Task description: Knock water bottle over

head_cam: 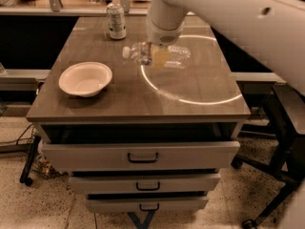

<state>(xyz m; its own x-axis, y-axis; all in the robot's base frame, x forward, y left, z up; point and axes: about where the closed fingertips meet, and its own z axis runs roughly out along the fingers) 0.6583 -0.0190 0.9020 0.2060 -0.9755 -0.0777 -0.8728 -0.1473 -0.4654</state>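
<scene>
Item: water bottle (180,56). Held on its side above the table (143,97), upper centre of frame, cap pointing left toward the can (116,21).

Item: gripper (159,57). Sits at the bottle's middle, low over the table. Jaws: pinching the bottle. The bottle runs crosswise past them, its cap end showing to the left and its base end to the right.

Step, as judged: the bottle is still being lowered to the table. Best finished by lowering the bottle onto the table, then letting go, without dragging, so the bottle neither rolls nor strikes the can. The bowl (86,78), lower left, is well apart.
</scene>
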